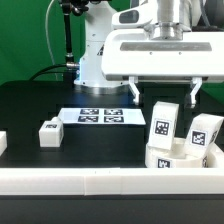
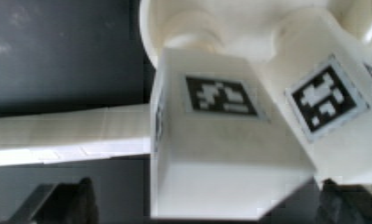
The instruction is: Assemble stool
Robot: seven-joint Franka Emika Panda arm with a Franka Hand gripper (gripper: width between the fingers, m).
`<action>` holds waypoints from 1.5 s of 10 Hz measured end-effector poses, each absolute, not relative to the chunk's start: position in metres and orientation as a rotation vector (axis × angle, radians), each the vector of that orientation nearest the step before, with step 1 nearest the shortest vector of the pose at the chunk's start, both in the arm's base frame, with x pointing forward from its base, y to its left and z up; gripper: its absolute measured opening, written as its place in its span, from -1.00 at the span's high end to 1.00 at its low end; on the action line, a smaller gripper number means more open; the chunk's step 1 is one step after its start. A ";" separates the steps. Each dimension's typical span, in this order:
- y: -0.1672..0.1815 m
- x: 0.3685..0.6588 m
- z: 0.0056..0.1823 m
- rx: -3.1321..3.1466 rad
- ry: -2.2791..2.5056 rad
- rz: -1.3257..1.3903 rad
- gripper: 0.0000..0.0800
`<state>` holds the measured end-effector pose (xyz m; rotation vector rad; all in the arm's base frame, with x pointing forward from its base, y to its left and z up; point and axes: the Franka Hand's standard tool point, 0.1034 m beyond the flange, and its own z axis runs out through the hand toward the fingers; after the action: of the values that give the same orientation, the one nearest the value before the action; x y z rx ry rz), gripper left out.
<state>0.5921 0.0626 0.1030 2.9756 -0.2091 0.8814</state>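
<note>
The stool's round white seat (image 1: 176, 158) lies at the exterior view's right, against the front rail. Two white tagged legs stand up from it: one (image 1: 163, 120) directly under my gripper and another (image 1: 204, 132) to its right. A third leg (image 1: 48, 131) lies loose on the black table at the left. My gripper (image 1: 162, 92) hangs just above the nearer upright leg, open and holding nothing. In the wrist view that leg (image 2: 215, 130) fills the space between my fingers (image 2: 67, 200) with a gap on each side. The second leg (image 2: 329, 95) and the seat (image 2: 209, 30) lie beyond it.
A long white border rail (image 1: 90, 181) runs along the table's front and shows in the wrist view as well (image 2: 58, 135). The marker board (image 1: 100, 115) lies flat mid-table. A small white piece (image 1: 2, 143) shows at the left edge. The robot's base (image 1: 95, 55) stands behind.
</note>
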 end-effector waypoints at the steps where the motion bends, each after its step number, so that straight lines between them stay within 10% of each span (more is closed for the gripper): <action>1: 0.063 0.593 0.108 2.985 -0.210 0.870 -0.61; 5: 0.056 0.609 0.133 3.021 -0.209 0.814 -0.62; 15: 0.050 0.597 0.117 3.172 -0.493 0.203 -0.62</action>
<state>0.5973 0.0498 0.1173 3.1722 -0.4932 0.2028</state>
